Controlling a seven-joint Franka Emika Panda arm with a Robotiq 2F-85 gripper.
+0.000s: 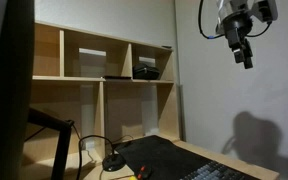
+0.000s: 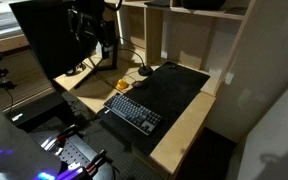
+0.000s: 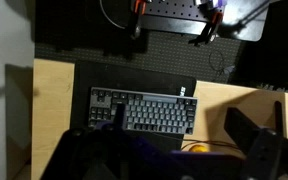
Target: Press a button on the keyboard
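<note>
The keyboard is being shown lying along a long edge of the wooden surface, and is being cut off by the frame in an exterior view. The gripper is being held high above it, its dark, blurred jaws standing apart.

Desk: pale wood, matt. Keyboard: dark matt plastic keys. Desk mat: smooth, black. Shelf: same pale wood.

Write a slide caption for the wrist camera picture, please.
View from the robot's wrist, high above a flat black keyboard with grey keys on a pale wooden desk.
</note>
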